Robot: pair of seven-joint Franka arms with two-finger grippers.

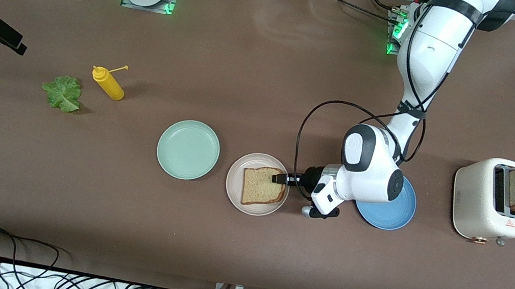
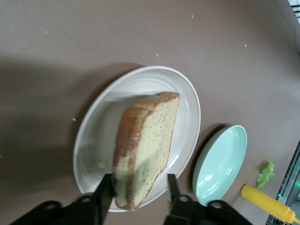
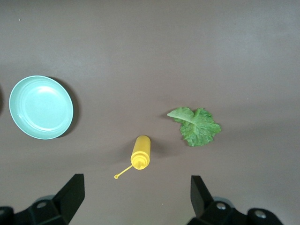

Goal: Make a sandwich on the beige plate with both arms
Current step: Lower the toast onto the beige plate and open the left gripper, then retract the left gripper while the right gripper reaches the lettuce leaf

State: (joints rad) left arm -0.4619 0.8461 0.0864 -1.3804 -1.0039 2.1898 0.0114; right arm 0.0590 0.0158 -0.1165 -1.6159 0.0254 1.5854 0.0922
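The front camera looks down from high on the whole worktop point(image 1: 241, 245); both wrist cameras look down closer and share the mint plate point(image 2: 220, 164).

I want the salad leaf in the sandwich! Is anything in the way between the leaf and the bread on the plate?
Yes. The lettuce leaf lies toward the right arm's end; the mustard bottle and mint-green plate stand between it and the beige plate. The left gripper is at the bread slice.

right hand point(image 3: 136, 197) fingers spread | over mustard bottle point(image 3: 141, 151) | lettuce leaf point(image 3: 197, 126) beside | mint-green plate point(image 3: 41, 107)
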